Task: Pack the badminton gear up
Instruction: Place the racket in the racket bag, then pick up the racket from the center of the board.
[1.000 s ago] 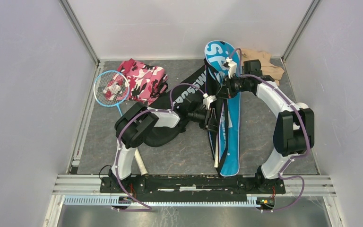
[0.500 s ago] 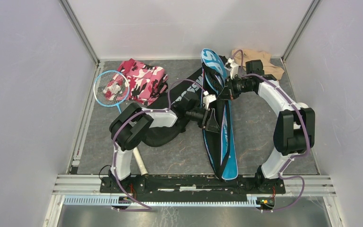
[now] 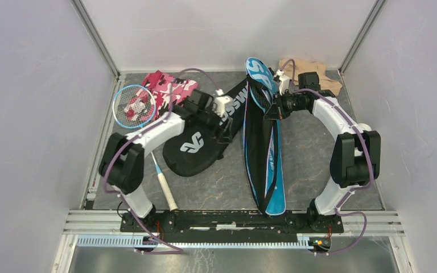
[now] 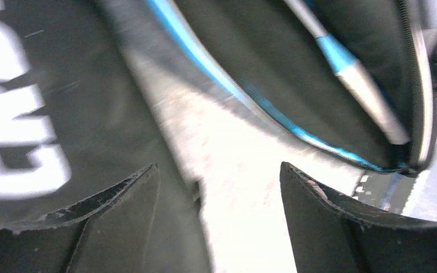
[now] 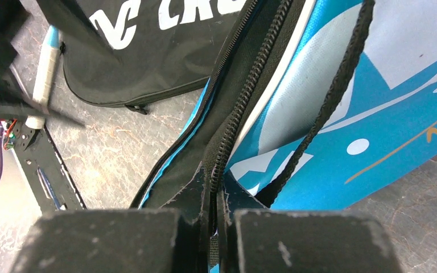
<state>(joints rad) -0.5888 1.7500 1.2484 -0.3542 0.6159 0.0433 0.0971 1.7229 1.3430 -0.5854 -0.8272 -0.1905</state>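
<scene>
The blue "SPORT" cover (image 3: 264, 165) lies lengthwise in the middle, its unzipped edge lifted so the black inside shows. My right gripper (image 3: 268, 109) is shut on that zipper edge (image 5: 227, 142), which runs between its fingertips (image 5: 213, 187). A blue and silver racket shaft (image 4: 347, 74) shows inside the cover. My left gripper (image 3: 226, 126) hangs open over the right edge of the black "CROSSWAY" cover (image 3: 205, 136), with only floor between its fingers (image 4: 219, 170). A blue-framed racket (image 3: 134, 106) lies at the left, its white handle (image 3: 165, 190) pointing toward the near edge.
A pink camouflage cloth (image 3: 173, 94) lies at the back left, partly under the racket head. A beige cloth (image 3: 313, 71) is bunched in the back right corner. Walls close in three sides, and a metal rail (image 3: 233, 219) runs along the near edge.
My left gripper opened, let go of the blue cover's edge and swung left and back over the black cover. The right gripper kept its hold, and the blue cover's flap tilted up.
</scene>
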